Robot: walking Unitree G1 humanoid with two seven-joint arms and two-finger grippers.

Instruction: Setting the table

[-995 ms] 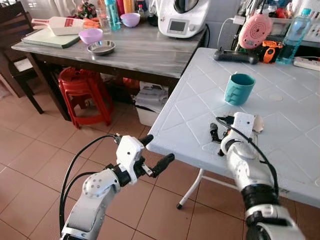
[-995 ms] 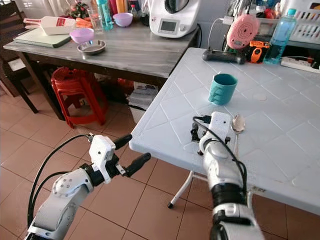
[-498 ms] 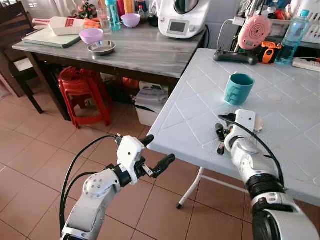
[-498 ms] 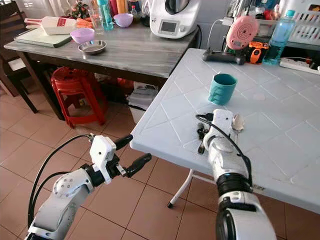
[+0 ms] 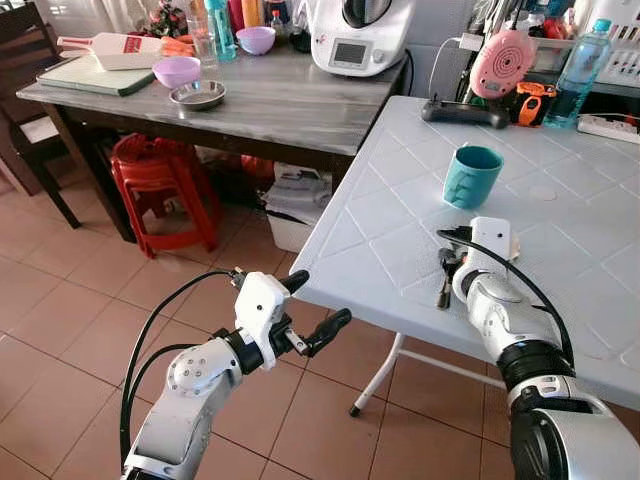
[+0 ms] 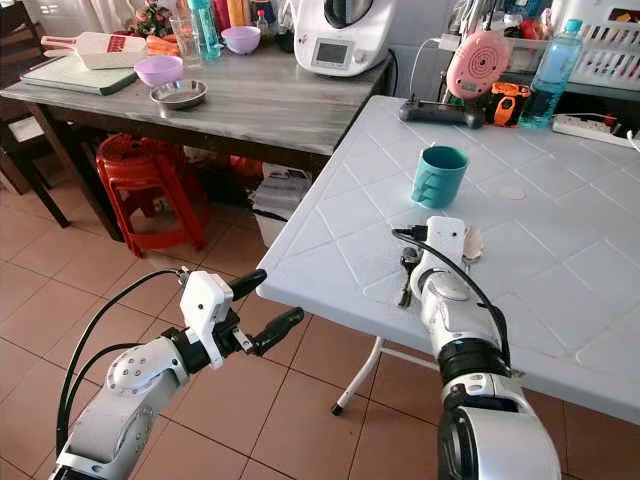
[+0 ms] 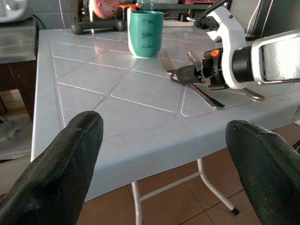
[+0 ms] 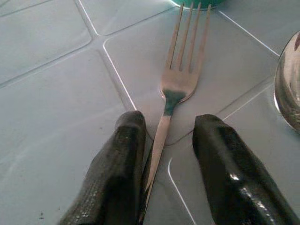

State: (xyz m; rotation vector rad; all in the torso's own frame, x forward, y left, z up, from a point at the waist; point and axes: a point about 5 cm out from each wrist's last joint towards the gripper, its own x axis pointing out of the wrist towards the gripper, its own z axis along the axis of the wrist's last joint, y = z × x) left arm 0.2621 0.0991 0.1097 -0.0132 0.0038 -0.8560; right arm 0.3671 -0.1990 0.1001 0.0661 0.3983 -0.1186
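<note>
L gripper (image 5: 318, 307) hangs off the near-left corner of the white plastic table (image 5: 400, 210), over the tile floor (image 5: 60, 330), fingers wide apart, holding nothing; same spot as 1 s ago.

R gripper (image 8: 168, 154) sits low on the table, just in from its near edge. Its fingers (image 8: 117, 164) straddle the fork (image 8: 180, 70) handle with a gap on one side, so they're apart, not clamped. One finger touches or nearly touches the handle; can't tell which. Vs 1 s ago the R wrist is further in over the table and nearer the teal cup (image 5: 472, 176); vs 0.5 s ago barely any diff.

Fork lies flat on the table, tines pointing at the cup and stopping just short of its base. Spoon (image 6: 471, 243) lies flat just beside the fork, on the side away from the L gripper.

Cup stands upright, further in from the near edge, unchanged.

Beyond it at the table's far edge: black handheld device (image 5: 463, 112), pink round gadget (image 5: 503, 63), water bottle (image 5: 583, 72).

Left of the white table: wooden side table (image 5: 250, 100) w/ steel bowl (image 5: 197, 95), purple bowl (image 5: 177, 71), kitchen machine (image 5: 360, 35); red stool (image 5: 160, 175) under it.
</note>
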